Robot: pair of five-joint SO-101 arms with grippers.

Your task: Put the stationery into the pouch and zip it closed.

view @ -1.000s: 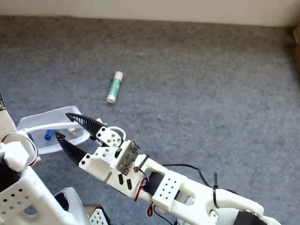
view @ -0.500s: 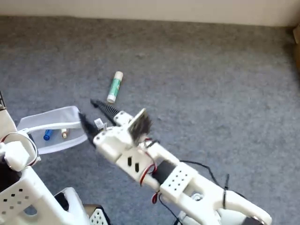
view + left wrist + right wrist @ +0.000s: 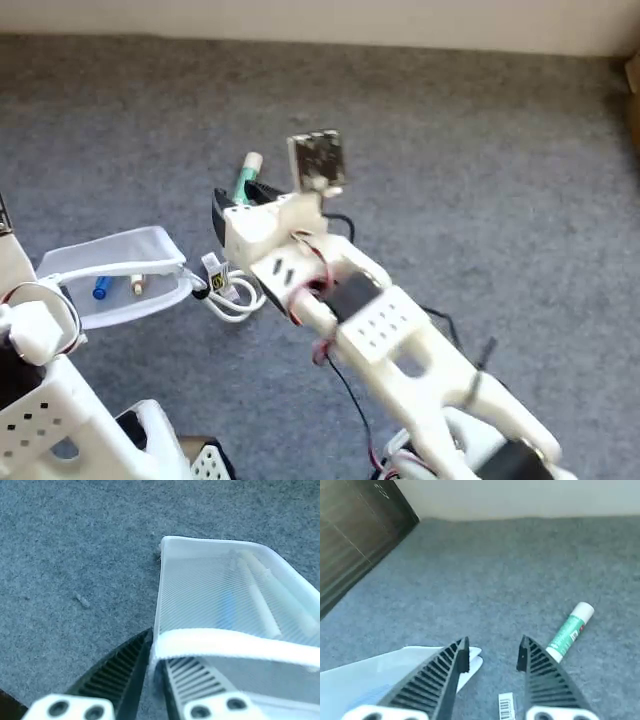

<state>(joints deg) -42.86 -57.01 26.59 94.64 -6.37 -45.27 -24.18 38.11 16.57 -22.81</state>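
We've got the left gripper (image 3: 156, 649) clamped on the pouch (image 3: 215, 590) rim, while the right gripper (image 3: 493, 649) hangs parted and empty by the glue (image 3: 568, 631).

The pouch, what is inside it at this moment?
Through the mesh of the pouch show a blue item and a pale stick. The white rim band, pinched by the left gripper, hides what lies under it.
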